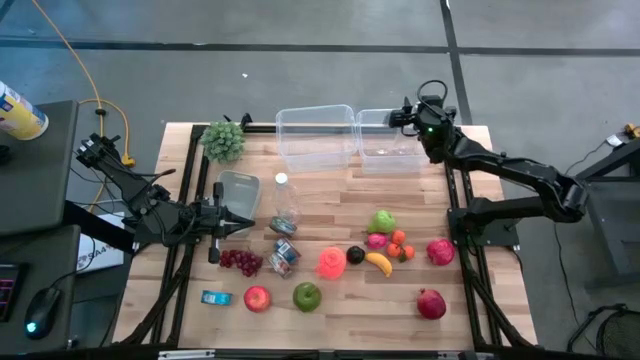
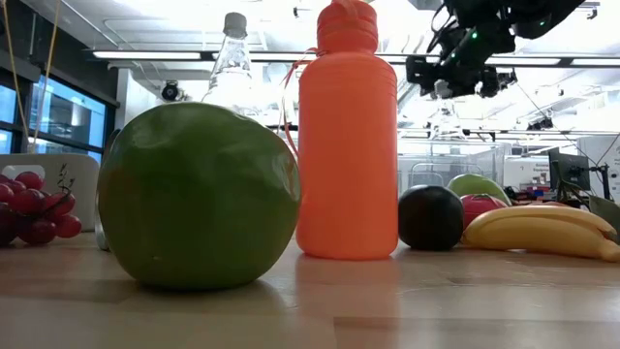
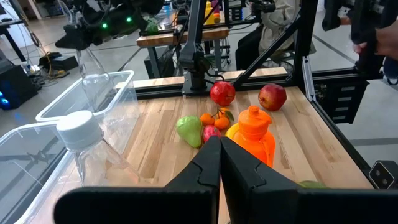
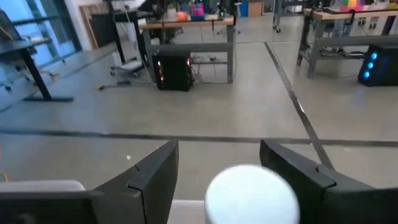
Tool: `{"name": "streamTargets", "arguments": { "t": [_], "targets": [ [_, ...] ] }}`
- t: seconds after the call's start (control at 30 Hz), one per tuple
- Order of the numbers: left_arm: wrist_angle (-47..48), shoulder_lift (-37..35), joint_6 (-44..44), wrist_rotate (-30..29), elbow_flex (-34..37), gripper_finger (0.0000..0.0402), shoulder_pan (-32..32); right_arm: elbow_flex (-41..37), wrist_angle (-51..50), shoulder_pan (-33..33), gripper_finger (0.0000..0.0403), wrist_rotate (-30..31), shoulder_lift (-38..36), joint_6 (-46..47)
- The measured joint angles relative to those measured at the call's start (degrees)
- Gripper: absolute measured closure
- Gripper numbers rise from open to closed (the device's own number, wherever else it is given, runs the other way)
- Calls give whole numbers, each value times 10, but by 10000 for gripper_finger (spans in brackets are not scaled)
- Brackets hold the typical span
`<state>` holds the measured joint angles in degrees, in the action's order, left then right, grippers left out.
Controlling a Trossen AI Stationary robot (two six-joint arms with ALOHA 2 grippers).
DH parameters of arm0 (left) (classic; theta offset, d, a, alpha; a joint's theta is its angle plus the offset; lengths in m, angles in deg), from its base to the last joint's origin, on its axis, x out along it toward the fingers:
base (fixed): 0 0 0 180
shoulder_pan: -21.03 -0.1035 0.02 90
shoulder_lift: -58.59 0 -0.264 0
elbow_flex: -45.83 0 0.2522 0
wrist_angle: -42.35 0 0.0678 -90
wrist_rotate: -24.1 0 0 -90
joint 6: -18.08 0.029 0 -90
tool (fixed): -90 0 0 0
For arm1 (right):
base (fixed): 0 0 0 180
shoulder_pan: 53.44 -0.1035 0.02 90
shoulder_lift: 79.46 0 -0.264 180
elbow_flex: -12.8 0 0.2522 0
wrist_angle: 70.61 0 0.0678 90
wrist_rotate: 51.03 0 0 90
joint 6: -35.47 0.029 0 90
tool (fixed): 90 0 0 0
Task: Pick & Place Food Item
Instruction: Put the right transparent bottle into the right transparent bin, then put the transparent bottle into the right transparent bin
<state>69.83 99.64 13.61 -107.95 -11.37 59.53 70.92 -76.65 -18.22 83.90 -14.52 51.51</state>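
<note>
Bins (image 1: pixel 316 137), two, clear; pomegranates (image 1: pixel 431 303), two; bottles (image 1: pixel 284 205), three.

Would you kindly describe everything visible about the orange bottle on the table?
The orange bottle looks like matte plastic, uniformly bright orange, with a ribbed screw cap of the same colour and a narrower neck. It stands upright on the wooden table, near the middle. A green apple sits in front of it in the low view, a dark round fruit beside it. No gripper touches it.

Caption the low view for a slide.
Green apple, orange bottle, dark plum and banana lined up on the wooden table.
</note>
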Motion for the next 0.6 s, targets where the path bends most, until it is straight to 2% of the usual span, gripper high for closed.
{"name": "streamTargets", "arguments": {
  "t": [0.33, 0.6],
  "targets": [
    [0, 0, 0, 0, 0, 401, 0, 0, 34, -31, 188, 3, -65, -72],
    [0, 0, 0, 0, 0, 401, 0, 0, 48, -79, 188, 2, -147, -149]
  ]
}}
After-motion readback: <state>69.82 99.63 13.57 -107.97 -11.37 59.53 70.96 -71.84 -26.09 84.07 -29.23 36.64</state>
